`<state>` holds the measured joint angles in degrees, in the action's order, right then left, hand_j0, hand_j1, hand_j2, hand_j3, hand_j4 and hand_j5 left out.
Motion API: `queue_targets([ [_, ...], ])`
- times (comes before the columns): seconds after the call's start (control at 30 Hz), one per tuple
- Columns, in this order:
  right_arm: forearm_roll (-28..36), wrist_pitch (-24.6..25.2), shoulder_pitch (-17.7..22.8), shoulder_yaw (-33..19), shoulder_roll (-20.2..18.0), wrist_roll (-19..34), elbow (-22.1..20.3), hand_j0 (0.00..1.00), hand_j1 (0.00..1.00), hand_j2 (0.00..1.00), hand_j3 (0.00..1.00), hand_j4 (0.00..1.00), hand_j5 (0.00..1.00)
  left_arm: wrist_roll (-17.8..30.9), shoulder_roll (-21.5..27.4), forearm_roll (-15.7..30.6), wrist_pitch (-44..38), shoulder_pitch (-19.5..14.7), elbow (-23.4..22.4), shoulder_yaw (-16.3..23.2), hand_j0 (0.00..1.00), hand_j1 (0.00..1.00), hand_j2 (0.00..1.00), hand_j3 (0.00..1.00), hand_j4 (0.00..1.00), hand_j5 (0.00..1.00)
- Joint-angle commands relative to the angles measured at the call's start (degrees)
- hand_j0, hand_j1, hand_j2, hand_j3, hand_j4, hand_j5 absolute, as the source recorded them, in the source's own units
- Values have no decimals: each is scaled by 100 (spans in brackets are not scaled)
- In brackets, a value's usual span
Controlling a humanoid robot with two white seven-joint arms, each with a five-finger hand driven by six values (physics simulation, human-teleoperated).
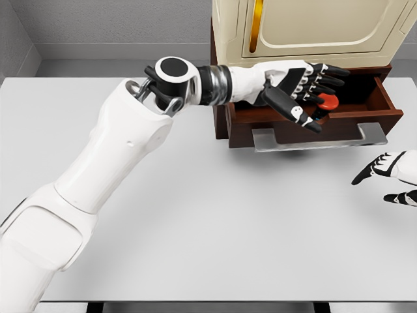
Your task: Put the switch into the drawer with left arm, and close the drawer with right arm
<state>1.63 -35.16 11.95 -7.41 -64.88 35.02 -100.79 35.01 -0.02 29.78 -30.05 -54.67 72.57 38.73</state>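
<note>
The dark wooden drawer (378,114) stands pulled out from under a cream cabinet at the back right, its grey handle (319,138) facing me. My left hand (311,88) reaches over the drawer's opening, thumb on the near side, fingers extended close together. A red, round switch (327,102) shows between the fingers and thumb, low inside the drawer; the hand does not grip it. My right hand (386,176) hovers over the table at the right edge, in front of the drawer, fingers loosely extended and holding nothing.
The cream cabinet (313,29) with a gold strip rises above the drawer at the back. The white table (215,228) spreads across the view, with its front edge near the bottom. My left arm crosses from lower left to the drawer.
</note>
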Motion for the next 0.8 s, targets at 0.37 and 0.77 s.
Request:
queue_targets([
  [0.37, 39, 16, 79, 11, -16, -2, -2, 72, 72, 72, 72, 72, 72, -1, 486, -52, -1, 62, -6, -77, 100, 100, 100, 100, 100, 100],
  [0.77, 39, 16, 88, -7, -7, -2, -2, 71, 71, 71, 71, 71, 71, -1, 1505, -60, 113, 448, 1778, -138, 100, 100, 100, 100, 100, 100],
])
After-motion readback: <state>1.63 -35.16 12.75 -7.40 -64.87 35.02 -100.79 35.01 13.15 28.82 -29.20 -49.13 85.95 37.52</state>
